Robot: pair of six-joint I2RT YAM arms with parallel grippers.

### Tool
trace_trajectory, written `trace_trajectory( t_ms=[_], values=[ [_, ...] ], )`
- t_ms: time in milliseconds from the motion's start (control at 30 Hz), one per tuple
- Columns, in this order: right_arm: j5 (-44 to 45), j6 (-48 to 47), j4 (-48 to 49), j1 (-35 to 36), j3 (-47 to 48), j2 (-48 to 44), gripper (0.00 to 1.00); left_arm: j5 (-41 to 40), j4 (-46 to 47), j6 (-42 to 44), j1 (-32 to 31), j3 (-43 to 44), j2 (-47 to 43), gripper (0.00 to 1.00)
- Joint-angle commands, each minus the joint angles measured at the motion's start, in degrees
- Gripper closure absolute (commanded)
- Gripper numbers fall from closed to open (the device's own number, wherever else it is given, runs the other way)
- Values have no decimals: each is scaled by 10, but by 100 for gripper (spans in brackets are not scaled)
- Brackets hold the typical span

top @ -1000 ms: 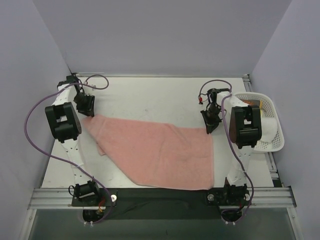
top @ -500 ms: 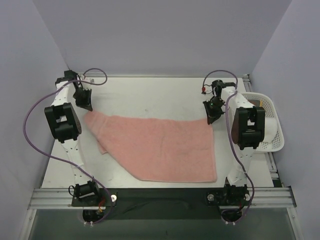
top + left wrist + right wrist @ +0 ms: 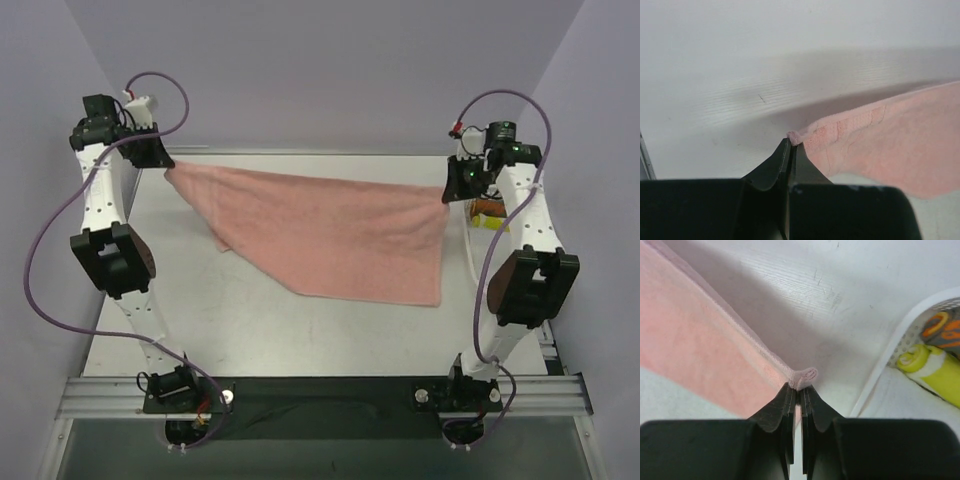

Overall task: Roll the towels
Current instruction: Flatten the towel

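Observation:
The salmon-pink towel (image 3: 340,230) hangs stretched in the air between my two grippers, above the table's far half. My left gripper (image 3: 162,164) is shut on its far left corner, which shows pinched at the fingertips in the left wrist view (image 3: 795,137). My right gripper (image 3: 447,190) is shut on its far right corner, seen bunched at the jaw tips in the right wrist view (image 3: 804,376). The towel's lower edge sags toward the table, with one corner hanging low at the right (image 3: 430,298). The white towel is hidden or out of view.
A white mesh basket (image 3: 890,357) stands at the table's right edge, largely hidden behind the right arm in the top view. It holds a yellow-and-white roll (image 3: 930,372) and an orange-patterned item (image 3: 945,327). The white table (image 3: 300,330) lies below the towel.
Both arms have risen and moved toward the far edge, lifting the pink towel off the table. It now hangs spread between the grippers instead of lying flat.

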Motion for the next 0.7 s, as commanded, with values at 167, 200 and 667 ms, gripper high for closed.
trace_trajectory(
  t_ms=[167, 200, 667],
  values=[
    [-88, -39, -22, -26, -109, -224, 100, 125, 31, -3, 116, -135, -219, 100],
    [-87, -39, -23, -27, -124, -244, 100, 130, 34, 12, 126, -157, -238, 100],
    [-27, -18, -48, -31, -237, -537, 100, 200, 99, 34, 309, -427, -541, 100]
  ],
)
